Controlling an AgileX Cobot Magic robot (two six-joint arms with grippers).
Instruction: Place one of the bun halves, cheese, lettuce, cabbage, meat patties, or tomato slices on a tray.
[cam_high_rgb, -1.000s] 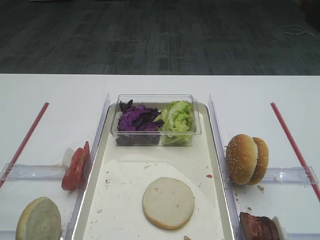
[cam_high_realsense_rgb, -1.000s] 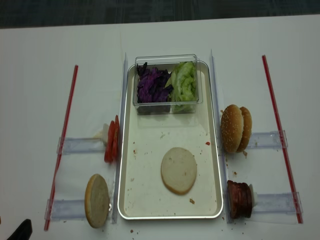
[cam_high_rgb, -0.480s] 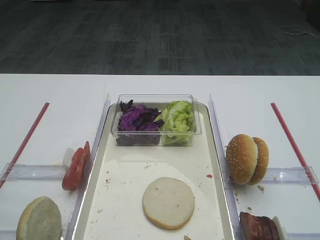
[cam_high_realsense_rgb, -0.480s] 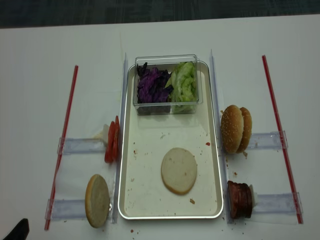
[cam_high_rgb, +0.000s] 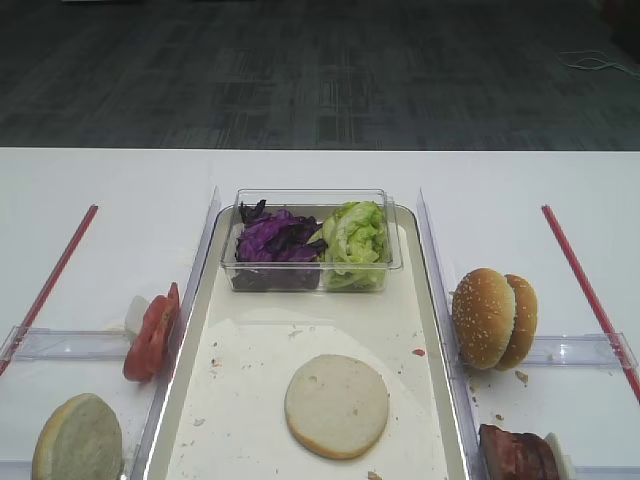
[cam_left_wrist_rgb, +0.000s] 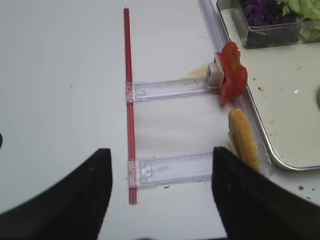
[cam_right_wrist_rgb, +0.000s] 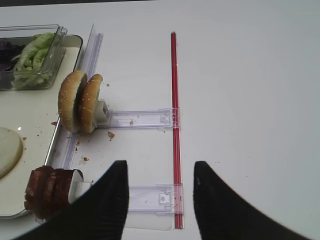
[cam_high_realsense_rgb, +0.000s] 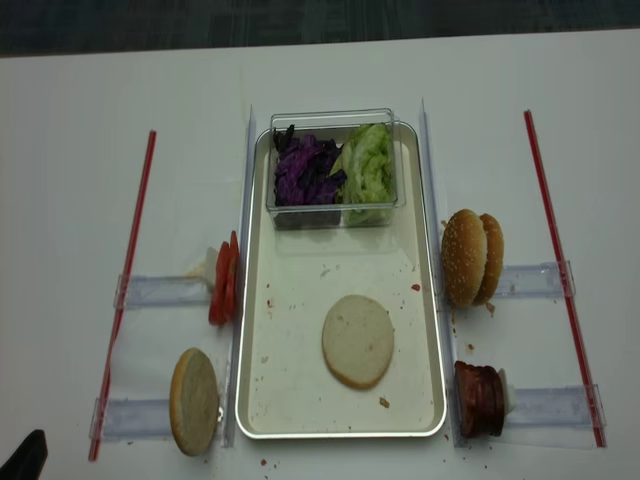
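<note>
In the exterior high view we saw the tray (cam_high_rgb: 432, 300) with one bun half (cam_high_rgb: 336, 405) lying flat, cut face up, on its near part. At its far end stood a clear tub (cam_high_rgb: 312, 262) holding cabbage (cam_high_rgb: 275, 237) on the left and lettuce (cam_high_rgb: 355, 232) on the right. Tomato slices (cam_high_rgb: 151, 334) stood on edge left of the tray, the second bun half (cam_high_rgb: 77, 438) nearer us, sesame buns (cam_high_rgb: 494, 317) and meat patties (cam_high_rgb: 518, 453) on the right.

In the right wrist view we found the right gripper (cam_right_wrist_rgb: 160, 200) with its two dark fingers about half open and empty, above a clear rack (cam_right_wrist_rgb: 150, 197) beside a red strip (cam_right_wrist_rgb: 174, 100).

In the left wrist view the left gripper (cam_left_wrist_rgb: 160, 195) also stood part open, holding nothing, high above the table.

In the realsense view only a dark tip of the left gripper showed at the lower left corner; the bun half lay near the tray's middle.
</note>
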